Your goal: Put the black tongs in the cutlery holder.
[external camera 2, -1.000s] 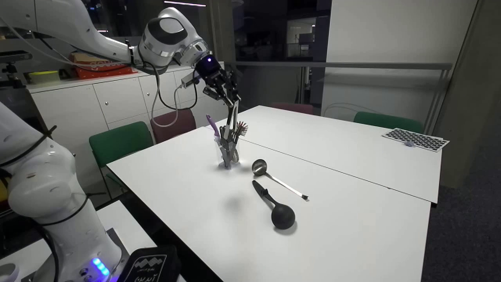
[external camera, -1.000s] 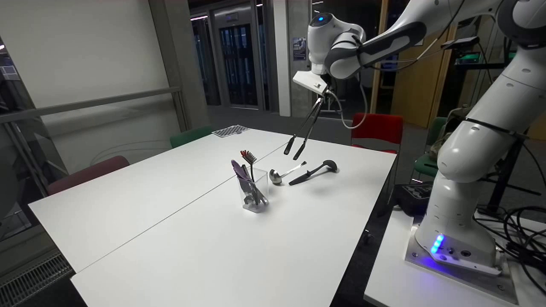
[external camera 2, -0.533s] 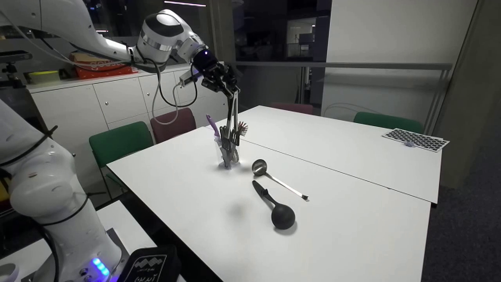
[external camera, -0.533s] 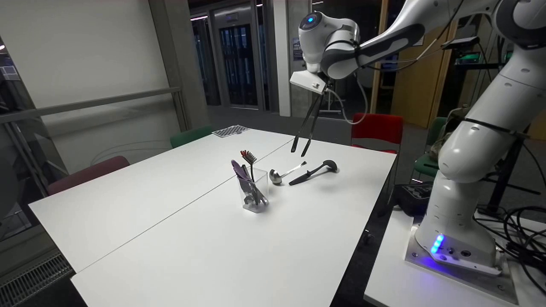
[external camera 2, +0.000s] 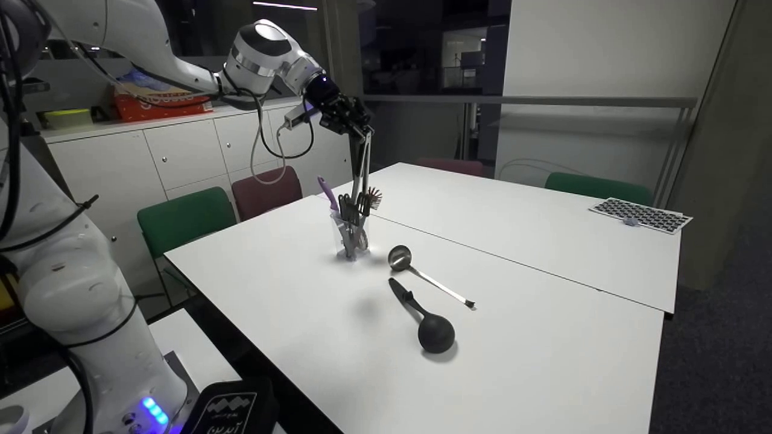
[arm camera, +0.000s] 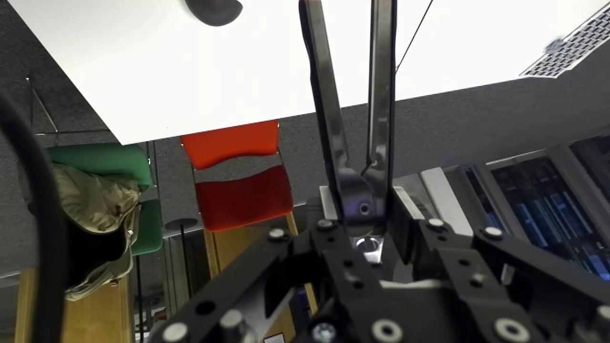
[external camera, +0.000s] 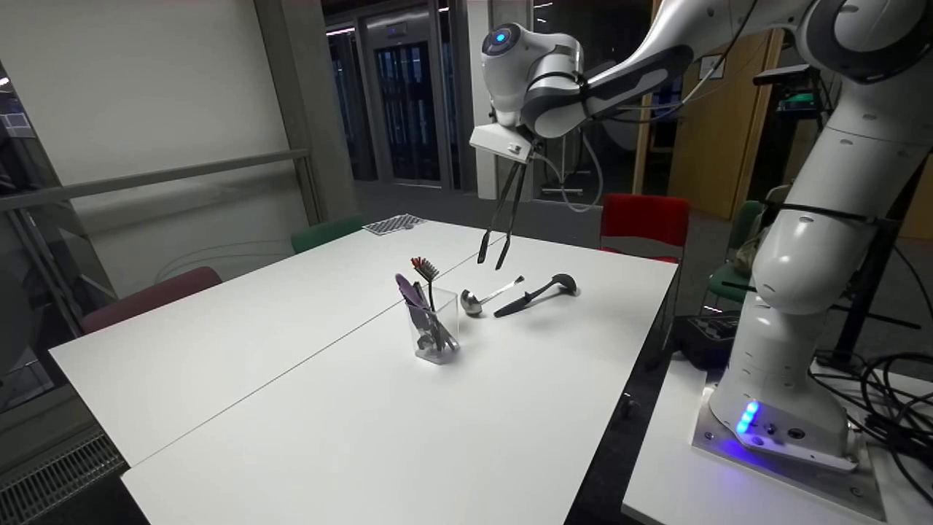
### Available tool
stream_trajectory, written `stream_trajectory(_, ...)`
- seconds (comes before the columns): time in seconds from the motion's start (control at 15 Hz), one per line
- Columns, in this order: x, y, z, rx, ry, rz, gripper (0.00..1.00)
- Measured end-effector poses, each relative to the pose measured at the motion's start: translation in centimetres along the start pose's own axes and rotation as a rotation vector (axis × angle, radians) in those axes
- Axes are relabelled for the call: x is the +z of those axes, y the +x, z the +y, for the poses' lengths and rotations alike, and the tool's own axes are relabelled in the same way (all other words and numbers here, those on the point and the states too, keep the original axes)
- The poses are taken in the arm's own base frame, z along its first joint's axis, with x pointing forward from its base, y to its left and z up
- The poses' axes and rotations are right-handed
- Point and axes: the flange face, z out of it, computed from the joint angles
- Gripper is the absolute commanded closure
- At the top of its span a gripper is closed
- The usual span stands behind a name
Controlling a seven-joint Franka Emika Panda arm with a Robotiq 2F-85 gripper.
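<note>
Grips the black tongs [arm camera: 381,105] by the hinged end in the tool [arm camera: 366,212], drawn in tight on both sides of the joint, and holds them in midair over the white surface [external camera: 328,408]. Points the tips [external camera: 483,249] steeply down, off the surface in both exterior views, and spreads the two thin arms into a slim V. Hangs wholly apart from the small, see-through cutlery holder [external camera: 450,313], upright on the surface, in an exterior view, but overlaps its top, over the metal utensils [external camera 2: 349,242], in an exterior view, hard to judge for depth along that line of sight. Tops the holder with a purple-handled utensil [external camera 2: 327,193] and a brush [external camera: 425,268] of reddish bristles, sticking up past the rim. Shares the surface with a steel ladle [external camera 2: 400,259], laid with its bowl toward the holder, and, just beside that, a black ladle [external camera 2: 435,333], laid with its handle end toward the holder. Backed, near a corner of the surface, by a checkered sheet [external camera 2: 648,215]. Faces, in the wrist view, a red chair [arm camera: 245,202] and, draped with khaki cloth [arm camera: 93,200], a green chair [arm camera: 109,159], set past the surface's edge. Borne on a white robot arm [external camera: 845,175] with blue lights [external camera: 748,417] at the base.
</note>
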Motion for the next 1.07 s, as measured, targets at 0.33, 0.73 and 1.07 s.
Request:
stream_trajectory(0.33,0.0,-1.2,-2.6,-0.026,-0.001,0.004,0.92)
stream_trajectory(0.73,-1.8,-3.6,-5.0,-0.079,0.025,-0.010,0.92)
stream_trajectory(1.07,-2.8,-6.3,-6.0,-0.134,0.029,-0.018,0.92)
